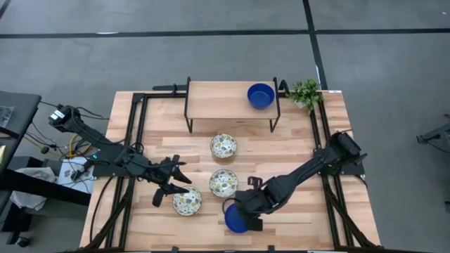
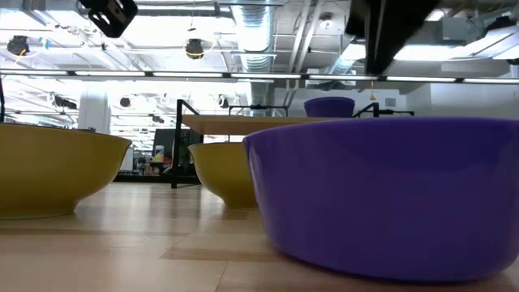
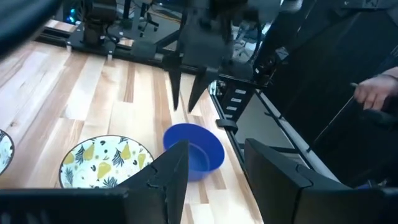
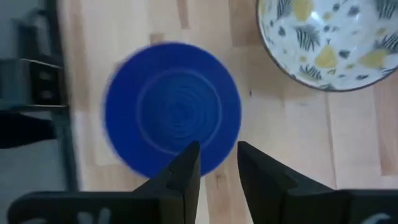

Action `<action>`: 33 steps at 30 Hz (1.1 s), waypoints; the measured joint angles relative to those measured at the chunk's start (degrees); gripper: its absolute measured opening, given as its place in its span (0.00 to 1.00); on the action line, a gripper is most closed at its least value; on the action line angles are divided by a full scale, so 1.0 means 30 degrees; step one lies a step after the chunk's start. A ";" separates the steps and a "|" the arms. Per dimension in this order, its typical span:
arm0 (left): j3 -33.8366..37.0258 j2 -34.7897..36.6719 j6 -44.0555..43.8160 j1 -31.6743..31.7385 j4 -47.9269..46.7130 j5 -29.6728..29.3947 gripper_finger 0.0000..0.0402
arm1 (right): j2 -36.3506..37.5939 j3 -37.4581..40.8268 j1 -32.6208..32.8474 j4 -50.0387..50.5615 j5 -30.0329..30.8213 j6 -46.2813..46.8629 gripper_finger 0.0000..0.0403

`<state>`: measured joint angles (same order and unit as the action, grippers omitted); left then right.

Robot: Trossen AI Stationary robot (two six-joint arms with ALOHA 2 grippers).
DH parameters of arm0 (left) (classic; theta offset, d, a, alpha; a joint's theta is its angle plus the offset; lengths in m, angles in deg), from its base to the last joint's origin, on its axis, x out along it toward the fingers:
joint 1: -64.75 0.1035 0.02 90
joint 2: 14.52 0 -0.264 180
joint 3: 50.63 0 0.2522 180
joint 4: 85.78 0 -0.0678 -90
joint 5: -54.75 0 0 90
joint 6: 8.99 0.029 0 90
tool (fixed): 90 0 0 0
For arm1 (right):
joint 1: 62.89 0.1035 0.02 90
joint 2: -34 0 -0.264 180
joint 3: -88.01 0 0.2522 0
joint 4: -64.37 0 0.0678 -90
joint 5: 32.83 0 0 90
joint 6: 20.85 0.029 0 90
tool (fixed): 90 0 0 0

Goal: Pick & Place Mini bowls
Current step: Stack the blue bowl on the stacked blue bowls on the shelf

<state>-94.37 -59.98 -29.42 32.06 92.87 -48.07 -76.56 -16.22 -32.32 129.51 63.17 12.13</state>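
A blue mini bowl (image 1: 234, 219) sits on its base on the table near the front edge. My right gripper (image 4: 219, 162) hangs just above it, pointing down, open and touching nothing; the left wrist view shows its fingertips (image 3: 183, 109) clear of the bowl (image 3: 198, 146). Three patterned mini bowls (image 1: 223, 146) (image 1: 223, 183) (image 1: 187, 201) rest on the table. Another blue bowl (image 1: 260, 95) stands on the raised shelf (image 1: 211, 98). My left gripper (image 1: 179, 181) hovers open and level beside the nearest patterned bowl (image 3: 106, 160).
A small green plant (image 1: 306, 93) stands at the far right corner beside the shelf. Black frame rails (image 1: 133, 140) run along the table's left and right sides. A person's hand (image 3: 373, 93) shows beyond the table's edge in the left wrist view.
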 joint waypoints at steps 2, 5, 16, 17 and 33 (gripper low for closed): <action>-0.0007 -0.0079 -0.0006 -0.0005 0.0030 0.0003 0.38 | -0.0456 0.0007 -0.0035 0.0050 -0.0008 0.0246 0.24; -0.0007 -0.0120 -0.0007 -0.0001 0.0124 0.0004 0.38 | -0.0735 0.0007 -0.0225 -0.0176 0.0023 0.0491 0.24; -0.0003 -0.0120 0.0000 0.0000 0.0189 0.0007 0.38 | -0.1102 -0.0002 -0.0815 -0.1276 0.0154 -0.0312 0.24; -0.0007 -0.0120 0.0000 -0.0005 0.0193 0.0007 0.38 | -0.1126 0.0020 -0.0864 -0.1165 0.0247 -0.0337 0.24; -0.0007 -0.0120 0.0065 -0.0005 0.0270 0.0015 0.38 | -0.1677 0.0000 -0.1318 -0.1407 0.0053 -0.0962 0.24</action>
<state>-94.39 -60.34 -29.22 32.05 93.67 -48.03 -81.59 -16.22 -36.28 125.29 63.33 9.24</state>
